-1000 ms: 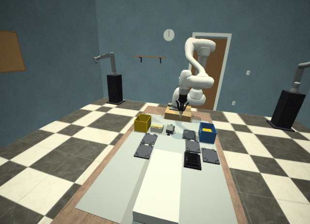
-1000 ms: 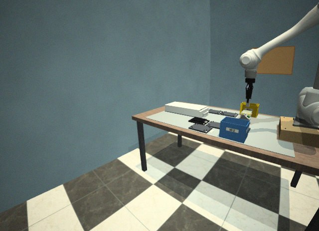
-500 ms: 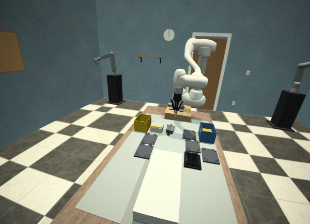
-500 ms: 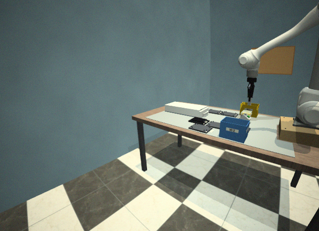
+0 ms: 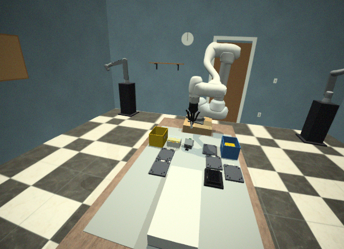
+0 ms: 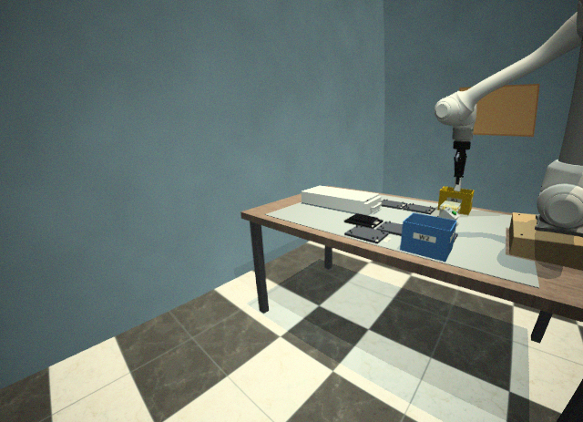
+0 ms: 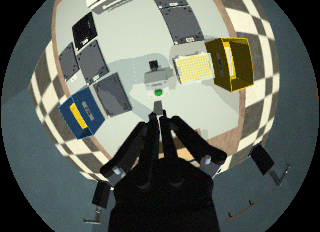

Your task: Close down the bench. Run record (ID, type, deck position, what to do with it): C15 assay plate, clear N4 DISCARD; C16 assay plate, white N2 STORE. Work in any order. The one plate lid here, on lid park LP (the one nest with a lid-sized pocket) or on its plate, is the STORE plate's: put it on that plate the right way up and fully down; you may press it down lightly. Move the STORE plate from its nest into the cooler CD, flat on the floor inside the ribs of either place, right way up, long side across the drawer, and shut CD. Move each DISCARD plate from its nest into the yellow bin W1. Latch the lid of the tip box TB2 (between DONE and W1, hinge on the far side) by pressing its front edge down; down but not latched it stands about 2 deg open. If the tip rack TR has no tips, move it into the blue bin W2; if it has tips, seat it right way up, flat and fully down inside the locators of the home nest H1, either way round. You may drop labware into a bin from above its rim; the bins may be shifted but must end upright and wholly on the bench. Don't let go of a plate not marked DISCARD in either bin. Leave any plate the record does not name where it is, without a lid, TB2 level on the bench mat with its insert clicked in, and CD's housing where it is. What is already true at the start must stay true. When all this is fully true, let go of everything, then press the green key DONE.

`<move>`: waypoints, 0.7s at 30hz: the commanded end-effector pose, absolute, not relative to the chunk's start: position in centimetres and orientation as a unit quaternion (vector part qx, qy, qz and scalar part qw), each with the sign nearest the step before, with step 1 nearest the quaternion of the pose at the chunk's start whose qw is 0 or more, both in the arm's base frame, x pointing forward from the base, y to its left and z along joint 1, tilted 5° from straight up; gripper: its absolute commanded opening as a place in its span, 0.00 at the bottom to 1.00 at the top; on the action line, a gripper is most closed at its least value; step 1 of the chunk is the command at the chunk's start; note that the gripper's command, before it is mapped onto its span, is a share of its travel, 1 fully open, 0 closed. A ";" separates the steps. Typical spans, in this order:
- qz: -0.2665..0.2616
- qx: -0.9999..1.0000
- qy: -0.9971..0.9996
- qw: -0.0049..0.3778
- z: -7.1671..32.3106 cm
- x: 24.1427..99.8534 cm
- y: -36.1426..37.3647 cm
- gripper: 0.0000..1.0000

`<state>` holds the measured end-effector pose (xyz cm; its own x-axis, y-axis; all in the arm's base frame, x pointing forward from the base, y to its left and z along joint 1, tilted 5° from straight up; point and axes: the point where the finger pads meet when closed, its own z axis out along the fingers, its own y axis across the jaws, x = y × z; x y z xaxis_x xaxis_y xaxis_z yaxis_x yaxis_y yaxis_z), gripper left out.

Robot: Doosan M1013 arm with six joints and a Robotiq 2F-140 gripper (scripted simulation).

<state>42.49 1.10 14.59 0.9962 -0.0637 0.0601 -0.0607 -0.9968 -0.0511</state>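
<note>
My gripper [image 5: 191, 125] is shut and empty. It hangs above the small grey box with the green key DONE [image 5: 188, 143], clear of it. In the wrist view the closed fingertips [image 7: 159, 112] point just short of the green key [image 7: 158, 92]. The tip box TB2 [image 5: 174, 141] with yellow tips sits between the key box and the yellow bin W1 [image 5: 158, 136]. I cannot tell whether its lid is fully down. The blue bin W2 [image 5: 230, 147] holds a yellow object. The white cooler CD [image 5: 177, 201] lies at the near middle, and its drawer looks flush. I see no plates on the nests.
Two flat dark nests [image 5: 163, 161] lie left of the cooler and three [image 5: 214, 162] on the right, beside a black gridded nest [image 5: 213, 177]. The arm's tan base block [image 5: 198, 127] stands at the far end of the bench.
</note>
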 end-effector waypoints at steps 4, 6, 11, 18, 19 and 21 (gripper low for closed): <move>-0.031 -0.999 0.031 0.025 14.1 42.5 1.1 0.00; -0.031 -0.999 0.031 0.025 13.8 42.5 1.1 0.00; -0.031 -0.999 0.031 0.025 12.5 42.6 1.2 0.00; -0.031 -0.999 0.031 0.025 10.6 42.7 1.3 0.00; -0.031 -0.999 0.031 0.025 10.3 42.8 1.3 0.00; -0.031 -0.999 0.031 0.025 10.1 42.8 1.3 0.00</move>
